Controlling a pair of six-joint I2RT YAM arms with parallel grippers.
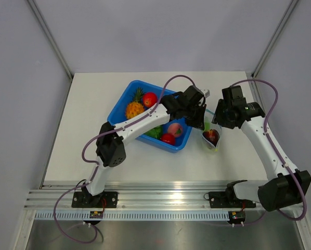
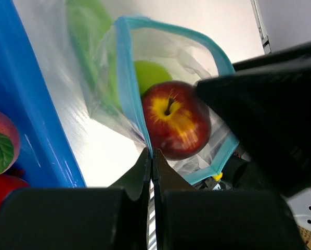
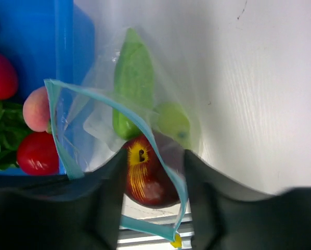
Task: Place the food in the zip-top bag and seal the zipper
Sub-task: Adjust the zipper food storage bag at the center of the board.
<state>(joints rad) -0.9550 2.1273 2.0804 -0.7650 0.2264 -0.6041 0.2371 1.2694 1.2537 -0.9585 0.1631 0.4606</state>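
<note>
The zip-top bag (image 1: 215,147) lies open on the table right of the blue tray. My left gripper (image 2: 152,152) is shut on the left side of its teal zipper (image 2: 125,78) and holds the mouth open. My right gripper (image 3: 151,156) is partly open over a red apple (image 3: 145,174) in the bag's mouth, a finger on each side. This apple also shows in the left wrist view (image 2: 176,121) and the top view (image 1: 211,136). A green apple (image 3: 172,119) and a green pepper (image 3: 130,78) lie deeper in the bag. A yellow slider (image 3: 174,240) sits at the strip's end.
The blue tray (image 1: 121,101) holds a pineapple (image 1: 134,108), a red apple (image 1: 150,99), a peach (image 1: 175,129), a tomato (image 1: 168,138) and lettuce (image 1: 154,132). My left arm reaches across the tray. The metal rail runs along the near edge.
</note>
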